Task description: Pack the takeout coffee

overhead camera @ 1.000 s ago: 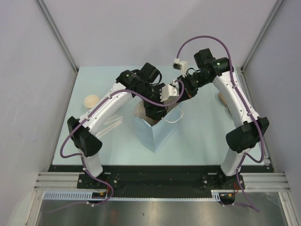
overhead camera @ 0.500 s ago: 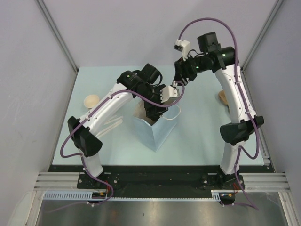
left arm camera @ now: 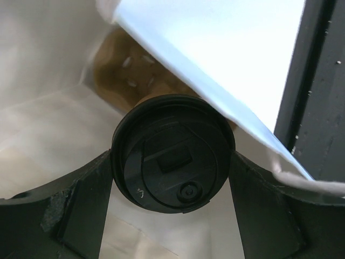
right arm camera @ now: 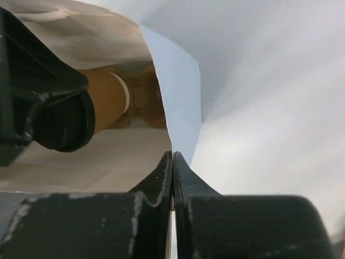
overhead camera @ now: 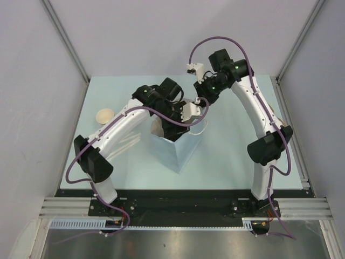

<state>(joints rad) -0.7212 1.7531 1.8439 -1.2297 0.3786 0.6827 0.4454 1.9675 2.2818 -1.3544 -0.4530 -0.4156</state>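
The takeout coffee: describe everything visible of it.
The takeout coffee is a kraft-brown paper cup under a round black plastic lid with a sip hole and raised tab. The left gripper clamps it at the lid rim, a finger on each side, inside the open white paper bag. Its base is hidden.

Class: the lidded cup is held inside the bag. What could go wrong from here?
1. The wall of the paper bag sags over the takeout coffee held by the left hand; it may snag as that hand pulls out.
2. The right hand pinches only the bag's thin rim; a slip could let the mouth close.
3. Whether the cup touches the bag's floor is hidden; released high, it could tip.
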